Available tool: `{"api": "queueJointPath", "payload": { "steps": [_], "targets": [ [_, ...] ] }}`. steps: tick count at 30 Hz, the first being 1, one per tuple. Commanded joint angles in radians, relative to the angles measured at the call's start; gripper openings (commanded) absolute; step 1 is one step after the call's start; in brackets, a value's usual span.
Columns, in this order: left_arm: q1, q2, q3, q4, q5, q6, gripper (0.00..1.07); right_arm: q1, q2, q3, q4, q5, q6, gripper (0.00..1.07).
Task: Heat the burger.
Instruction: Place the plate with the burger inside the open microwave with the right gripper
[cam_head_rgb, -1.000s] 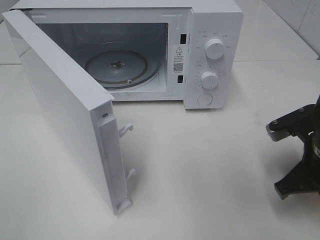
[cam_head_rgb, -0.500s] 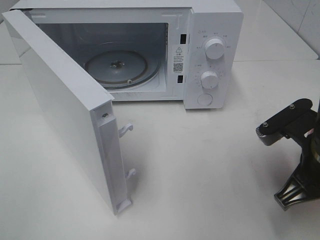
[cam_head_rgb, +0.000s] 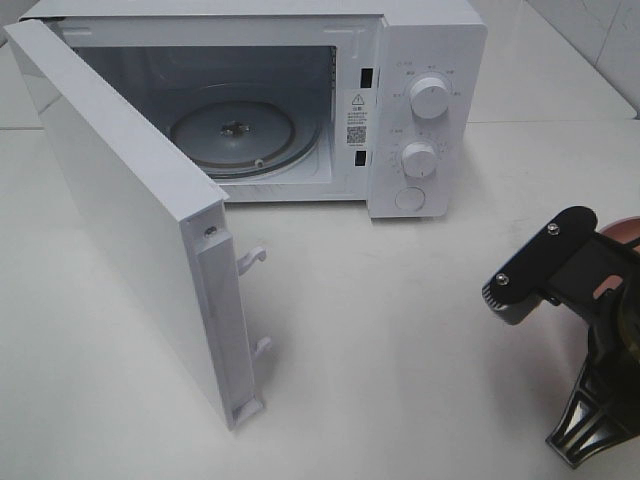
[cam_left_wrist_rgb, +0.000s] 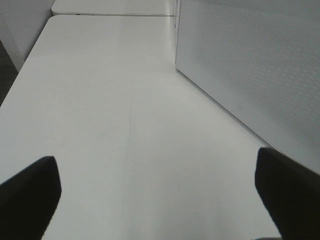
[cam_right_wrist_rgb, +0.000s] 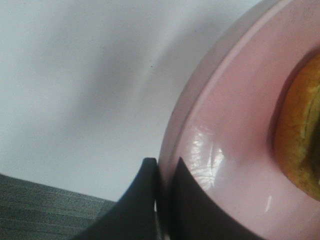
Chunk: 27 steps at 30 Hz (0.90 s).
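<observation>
In the right wrist view, a slice of the burger (cam_right_wrist_rgb: 300, 135), golden-brown, shows on a pink plate (cam_right_wrist_rgb: 235, 125). My right gripper (cam_right_wrist_rgb: 162, 167) is shut on the plate's rim, one finger on each side. From the high camera my right arm (cam_head_rgb: 560, 270) stands at the table's right edge, with bits of the pink plate (cam_head_rgb: 622, 231) showing behind it and the burger hidden. My left gripper (cam_left_wrist_rgb: 160, 195) is open over bare white table, beside the outer face of the microwave door (cam_left_wrist_rgb: 250, 65).
The white microwave (cam_head_rgb: 420, 110) stands at the back with its door (cam_head_rgb: 130, 210) swung wide toward the front left. Its glass turntable (cam_head_rgb: 235, 135) is bare. Two knobs and a button sit on its right panel. White table lies between the microwave and my right arm.
My right arm has moved left and farther into the high view, turning as it goes. The pink plate's edge now shows behind it. The microwave has not moved.
</observation>
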<state>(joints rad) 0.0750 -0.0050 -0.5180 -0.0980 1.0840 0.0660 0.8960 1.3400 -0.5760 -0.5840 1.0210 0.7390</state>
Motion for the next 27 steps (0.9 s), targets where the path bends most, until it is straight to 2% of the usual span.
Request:
{"api": "queueJointPath", "payload": {
  "steps": [1,4,6,9,13,27],
  "targets": [
    [0.001,-0.005,0.000,-0.001,-0.012,-0.002,0.98,0.046,-0.017,0.003,-0.034,0.065,0.006,0.00],
    [0.001,-0.005,0.000,-0.001,-0.012,-0.002,0.98,0.099,-0.026,0.003,-0.025,0.080,0.003,0.00],
    [0.001,-0.005,0.000,-0.001,-0.012,-0.002,0.98,0.172,-0.027,0.003,-0.023,0.087,0.003,0.00],
    [0.001,-0.005,0.000,-0.001,-0.012,-0.002,0.98,0.192,-0.027,0.003,-0.023,0.091,0.003,0.00],
    [0.001,-0.005,0.000,-0.001,-0.012,-0.002,0.98,0.294,-0.027,0.003,-0.023,0.117,0.003,0.00],
    [0.001,-0.005,0.000,-0.001,-0.012,-0.002,0.98,0.522,-0.027,0.002,-0.023,0.128,-0.009,0.00]
  ]
}}
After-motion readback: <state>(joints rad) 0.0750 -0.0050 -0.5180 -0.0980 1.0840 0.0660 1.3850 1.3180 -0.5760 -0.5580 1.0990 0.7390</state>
